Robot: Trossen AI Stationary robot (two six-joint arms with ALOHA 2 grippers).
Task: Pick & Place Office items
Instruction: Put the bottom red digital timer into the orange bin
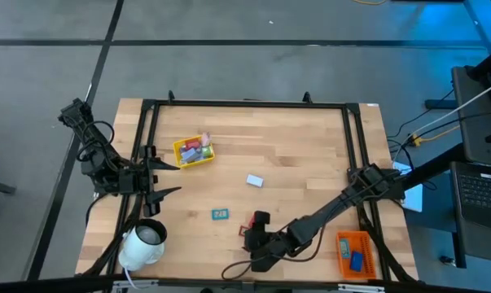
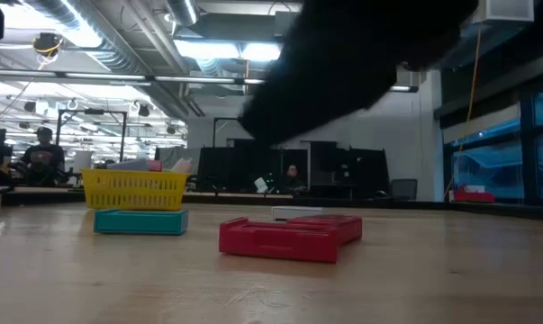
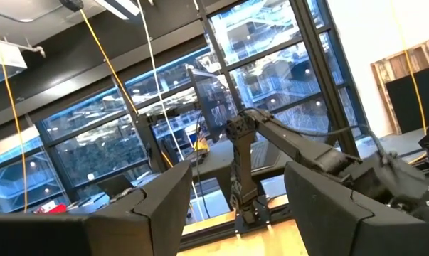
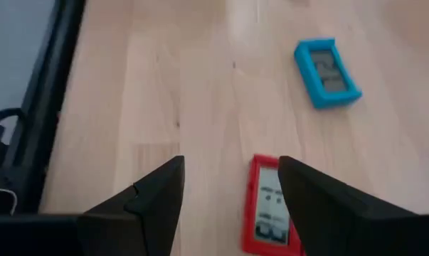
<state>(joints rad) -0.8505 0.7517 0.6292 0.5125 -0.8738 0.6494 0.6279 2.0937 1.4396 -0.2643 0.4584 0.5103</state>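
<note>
Office items: a flat red rectangular piece [image 4: 272, 213] lies on the wooden table [image 1: 302, 155] near the front edge; a flat teal piece [image 1: 220, 214] sits beside it, a pale blue one [image 1: 255, 181] farther back.
Right gripper [image 4: 228, 195]: fingers spread apart, holding nothing, just above the red piece.
Left gripper [image 1: 165, 177]: fingers parted, at the table's left edge.
Yellow ribbed tray [image 1: 195, 153]: holds several small pieces.
Orange tray [image 1: 355, 253]: holds a blue piece.
</note>
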